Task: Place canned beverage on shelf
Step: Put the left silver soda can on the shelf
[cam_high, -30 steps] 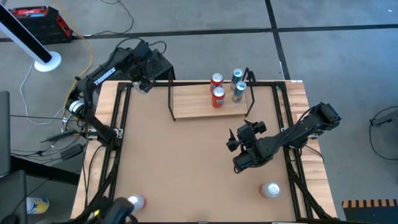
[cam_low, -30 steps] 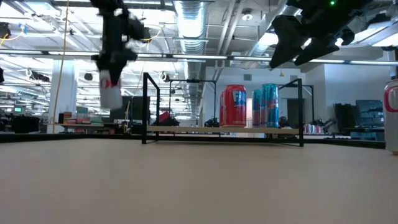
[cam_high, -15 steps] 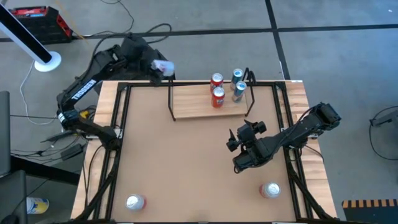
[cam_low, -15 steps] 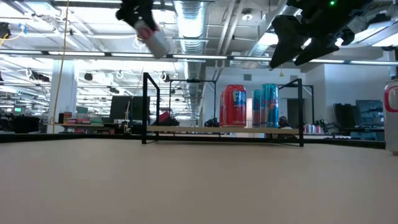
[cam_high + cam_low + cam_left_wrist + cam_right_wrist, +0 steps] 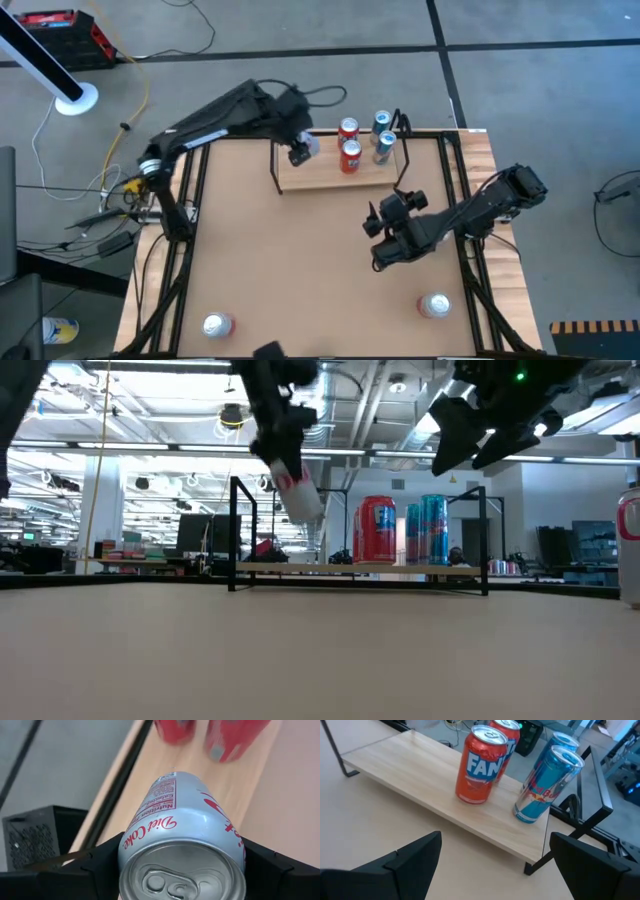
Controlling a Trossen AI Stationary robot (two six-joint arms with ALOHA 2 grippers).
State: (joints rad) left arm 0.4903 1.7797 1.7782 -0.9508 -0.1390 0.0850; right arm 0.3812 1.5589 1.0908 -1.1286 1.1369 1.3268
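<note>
My left gripper [image 5: 299,150] hangs over the left half of the light-wood shelf [image 5: 320,172] and is shut on a silver Diet Coke can [image 5: 182,835], seen tilted in the low view [image 5: 298,492]. Two red cans [image 5: 349,143] and two blue cans [image 5: 383,135] stand on the shelf's right half. My right gripper [image 5: 377,240] waits open above the table, near the shelf's right end. My left gripper pinches the Diet Coke can's side wall near its top end [image 5: 150,852] between its two fingers, one on each side. The fingers slant down from the table's left and far side. The can is lifted clear of the shelf, tilted, its bottom end lowest.
Two more cans stand near the table's front edge, one at the left [image 5: 217,325] and one at the right [image 5: 435,305]. Black rod uprights [image 5: 235,530] rise at both shelf ends. A black rail frames the tabletop [image 5: 300,260].
My left gripper has swung from beyond the table's far left corner toward the right, carrying the Diet Coke can over the shelf's left half. The can, hanging near upright a second ago, now tilts. My right arm has kept still.
</note>
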